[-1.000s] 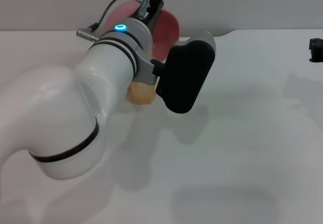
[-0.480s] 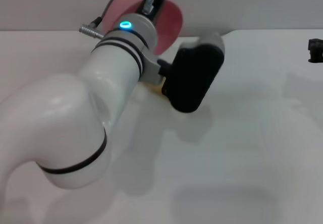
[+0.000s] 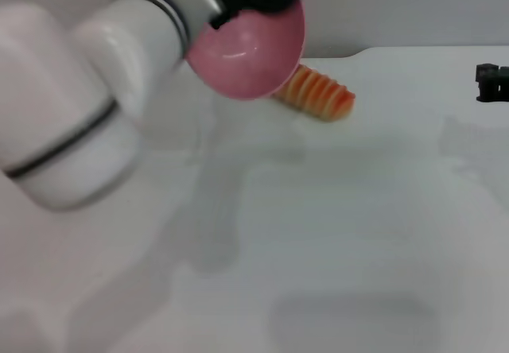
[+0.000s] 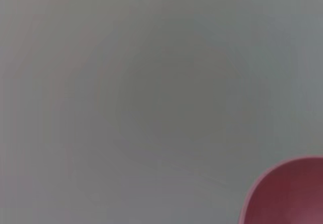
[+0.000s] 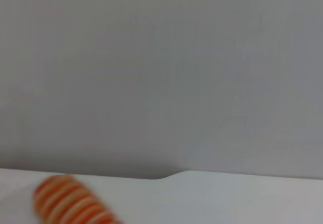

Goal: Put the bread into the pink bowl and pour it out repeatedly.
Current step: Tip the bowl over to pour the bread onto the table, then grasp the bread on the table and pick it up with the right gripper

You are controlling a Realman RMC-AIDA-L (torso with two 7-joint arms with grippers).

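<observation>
Above table [image 3: 382, 234]: one pink bowl [image 3: 250, 51] held aloft; one bread [image 3: 316, 92] below.

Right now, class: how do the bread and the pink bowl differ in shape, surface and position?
The bread is long, orange-tan and ridged; the pink bowl is round, smooth and plain. The bread lies on the white table; the bowl is held up above it at the left arm's end. Only the bowl looks glossy.
</observation>
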